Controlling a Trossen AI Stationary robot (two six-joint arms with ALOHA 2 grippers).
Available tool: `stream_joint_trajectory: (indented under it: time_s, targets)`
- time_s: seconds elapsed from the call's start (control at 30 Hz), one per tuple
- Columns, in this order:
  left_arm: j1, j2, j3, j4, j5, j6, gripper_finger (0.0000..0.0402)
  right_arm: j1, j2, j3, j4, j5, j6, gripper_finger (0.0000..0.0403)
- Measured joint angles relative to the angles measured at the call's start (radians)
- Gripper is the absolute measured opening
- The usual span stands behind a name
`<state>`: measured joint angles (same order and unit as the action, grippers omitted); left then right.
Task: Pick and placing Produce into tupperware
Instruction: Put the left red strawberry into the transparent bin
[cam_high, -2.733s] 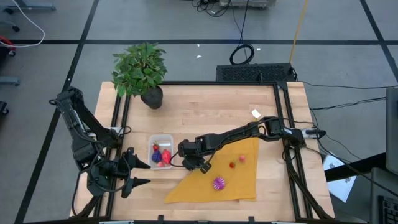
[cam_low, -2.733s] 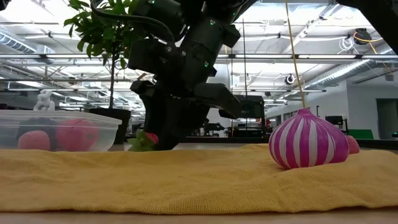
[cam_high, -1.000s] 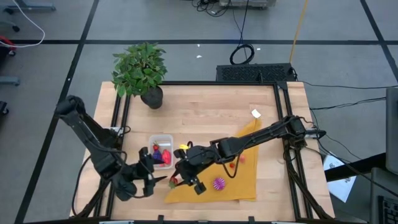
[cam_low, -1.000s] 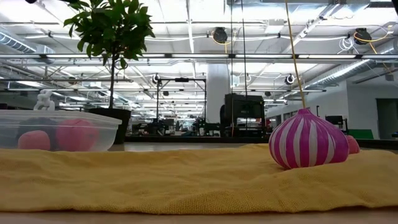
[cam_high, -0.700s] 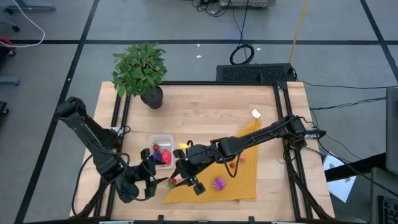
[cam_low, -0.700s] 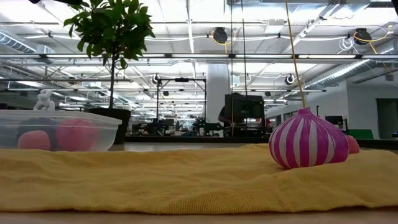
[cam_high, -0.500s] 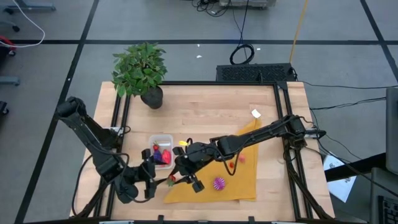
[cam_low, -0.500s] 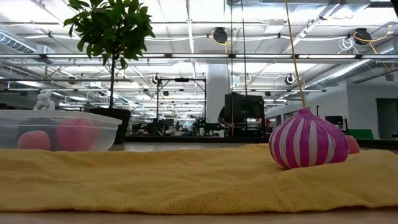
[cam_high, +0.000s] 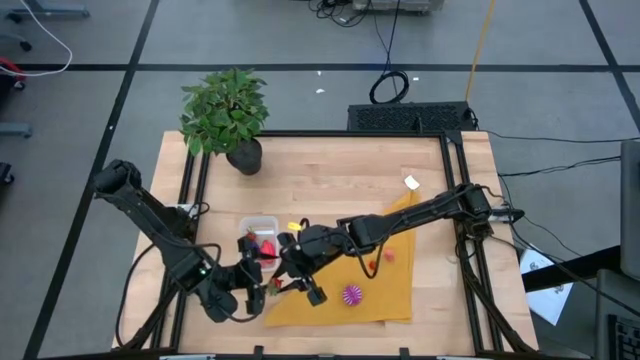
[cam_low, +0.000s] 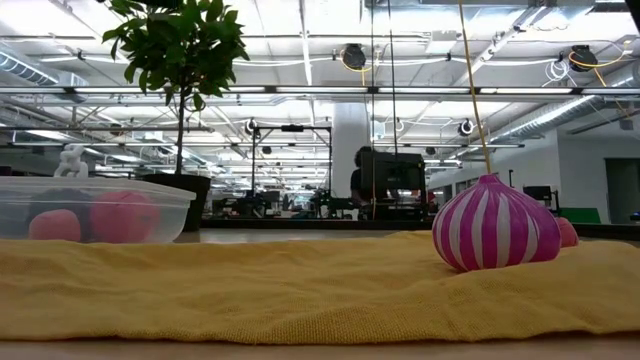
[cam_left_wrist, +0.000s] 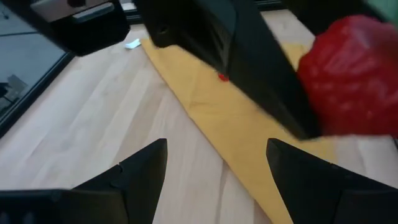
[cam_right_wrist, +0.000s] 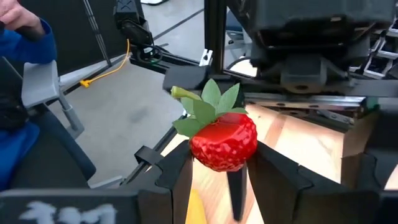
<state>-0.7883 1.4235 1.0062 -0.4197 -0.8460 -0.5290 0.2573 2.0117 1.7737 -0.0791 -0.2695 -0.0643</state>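
Left tool (cam_high: 252, 291) now nearer, fingers apart; right tool (cam_right_wrist: 217, 163) clamped on strawberry (cam_right_wrist: 222, 142); pink produce (cam_low: 120, 217) inside tupperware (cam_low: 90, 210).

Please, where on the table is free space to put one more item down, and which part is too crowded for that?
Free: the bare wood between the potted plant and the yellow cloth, up to the paper scrap. Crowded: beside the tupperware, where the left gripper meets the right gripper holding the strawberry.

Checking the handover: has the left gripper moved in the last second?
Yes. The left gripper has shifted toward the right gripper and its red toy strawberry, nearer the mustard-yellow cloth.
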Motion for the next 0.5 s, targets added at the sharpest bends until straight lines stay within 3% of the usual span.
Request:
stream_joint_trajectory:
  time_s: [0.5]
  targets:
    - [-0.005, -0.001, 0.000, 0.131, 0.016, 0.123, 0.0280, -0.001, 0.000, 0.000, -0.031, 0.001, 0.000, 0.0134]
